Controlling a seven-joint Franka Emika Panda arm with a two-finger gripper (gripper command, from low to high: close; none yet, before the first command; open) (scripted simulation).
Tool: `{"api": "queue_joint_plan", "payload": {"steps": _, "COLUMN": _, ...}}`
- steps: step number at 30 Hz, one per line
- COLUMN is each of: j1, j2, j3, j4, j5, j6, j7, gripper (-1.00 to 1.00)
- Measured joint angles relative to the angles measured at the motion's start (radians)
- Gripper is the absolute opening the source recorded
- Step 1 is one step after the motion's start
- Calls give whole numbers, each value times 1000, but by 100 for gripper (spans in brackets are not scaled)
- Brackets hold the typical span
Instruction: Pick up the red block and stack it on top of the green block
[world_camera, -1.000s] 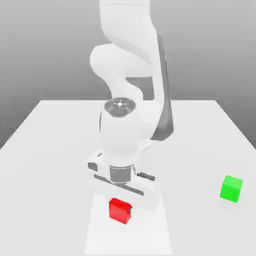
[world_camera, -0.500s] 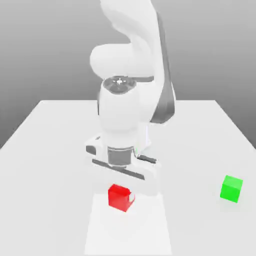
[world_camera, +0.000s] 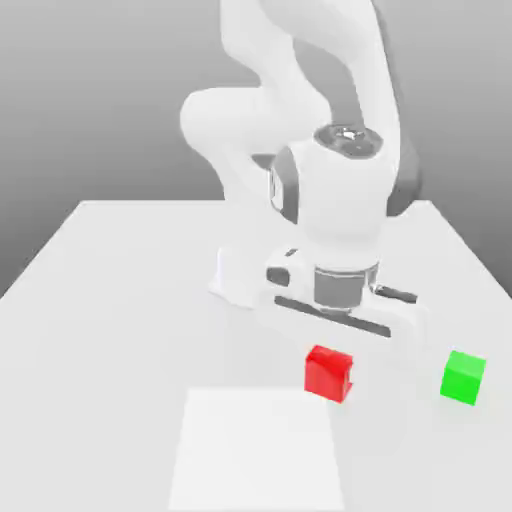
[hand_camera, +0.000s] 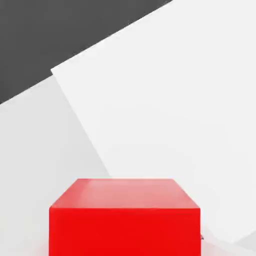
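We are gripping the red block (world_camera: 328, 373) with our gripper (world_camera: 335, 378), fingers closed tight on it, holding it clear above the white table (world_camera: 120, 300). Toward the exterior view's right, the green block (world_camera: 463, 377) is sitting on the table, nearby.

table (world_camera: 120, 300): white, flat | patch (world_camera: 255, 450): brighter white square, on table

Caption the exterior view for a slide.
Panda arm's gripper carries the red block above the white table, approaching the green block.
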Motion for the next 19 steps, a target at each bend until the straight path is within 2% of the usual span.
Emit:
{"api": "queue_joint_plan", "payload": {"steps": 3, "j1": 155, "j2": -2, "j3": -7, "j4": 19, "j5": 0, "j6": -21, "j7": 103, "gripper": -100}}
{"api": "queue_joint_plan", "payload": {"steps": 6, "j1": 193, "j2": -4, "j3": -12, "j4": 36, "j5": -1, "j6": -39, "j7": 201, "gripper": -100}}
{"api": "queue_joint_plan", "payload": {"steps": 10, "j1": 272, "j2": -6, "j3": 53, "j4": 58, "j5": -3, "j6": -63, "j7": 330, "gripper": -100}}
{"api": "queue_joint_plan", "payload": {"steps": 12, "j1": 339, "j2": 43, "j3": 41, "j4": 65, "j5": -44, "j6": -22, "j7": 383, "gripper": -100}}
{"api": "queue_joint_plan", "payload": {"steps": 15, "j1": 332, "j2": 150, "j3": -17, "j4": 71, "j5": -137, "j6": 70, "j7": 457, "gripper": -100}}
{"api": "queue_joint_plan", "payload": {"steps": 16, "j1": 341, "j2": 183, "j3": -34, "j4": 74, "j5": -169, "j6": 99, "j7": 480, "gripper": 100}}
{"api": "queue_joint_plan", "payload": {"steps": 19, "j1": 341, "j2": 183, "j3": -34, "j4": 74, "j5": -169, "j6": 99, "j7": 480, "gripper": 100}}
